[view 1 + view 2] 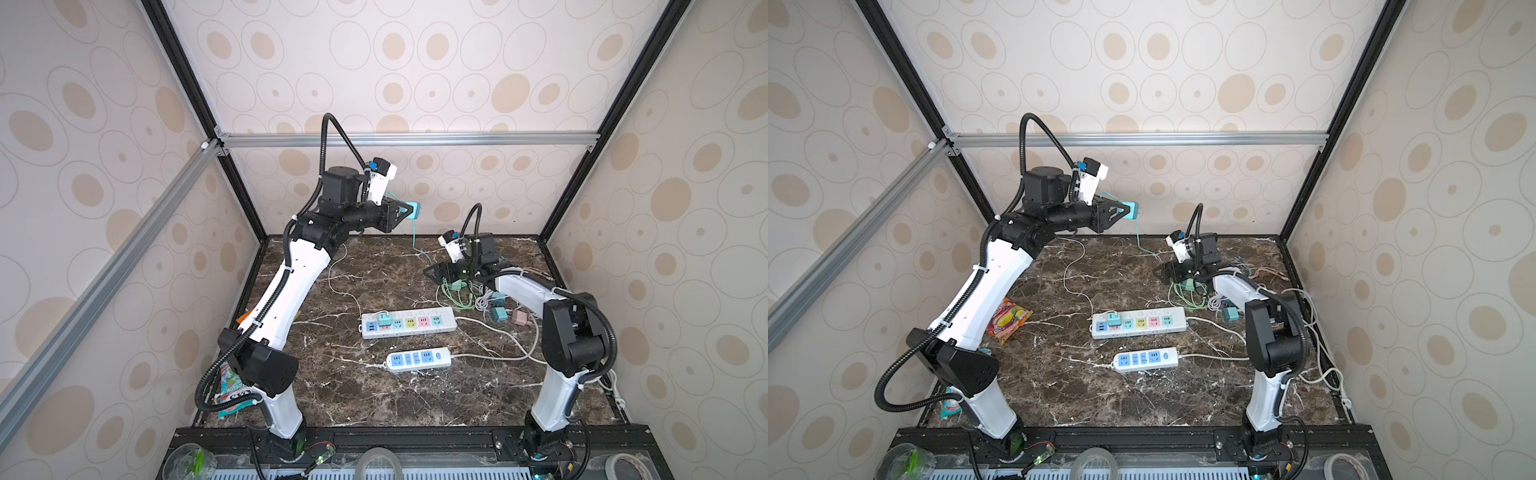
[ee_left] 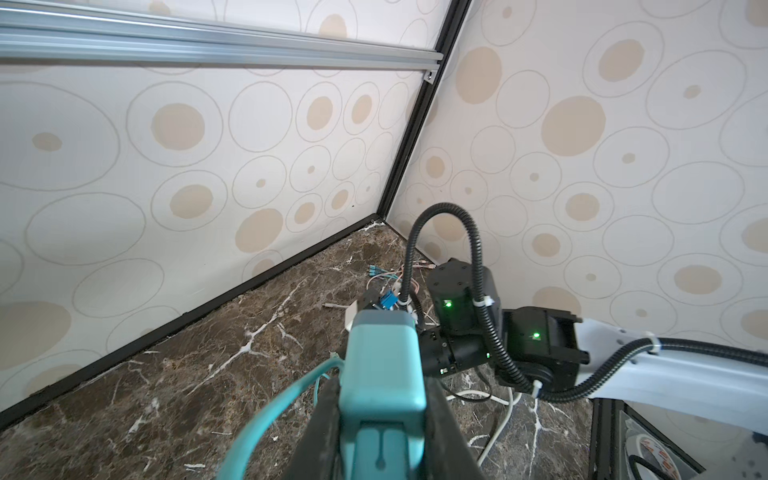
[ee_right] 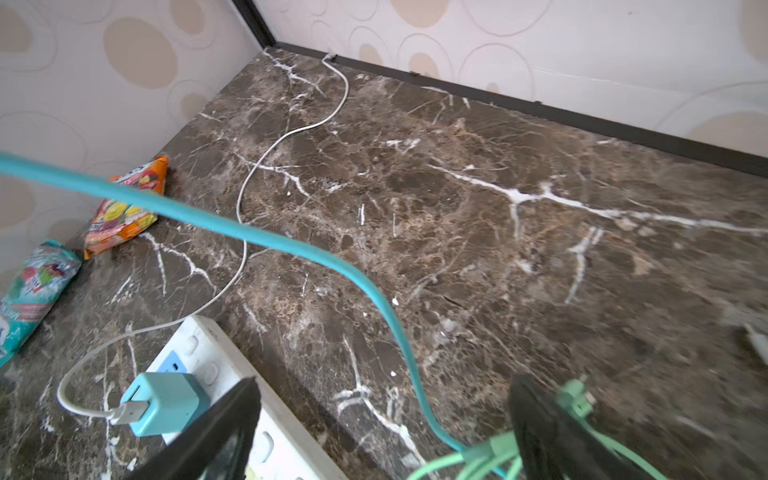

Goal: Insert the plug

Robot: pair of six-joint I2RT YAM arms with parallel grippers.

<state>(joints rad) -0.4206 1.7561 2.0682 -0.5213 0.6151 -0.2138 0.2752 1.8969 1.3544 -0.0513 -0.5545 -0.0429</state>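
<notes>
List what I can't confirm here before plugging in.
Teal plug, prongs: left wrist view, hidden behind its own body; too small in both top views.
Teal cable, far end: lost in the cable tangle under the right arm, both top views.
Power strip, most sockets: right wrist view, cut off by edge and finger.

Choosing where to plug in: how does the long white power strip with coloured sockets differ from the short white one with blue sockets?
The long white power strip with coloured sockets holds a teal cube charger; the short white strip with blue sockets holds nothing. The long strip lies farther back than the short strip. Both lie flat.
</notes>
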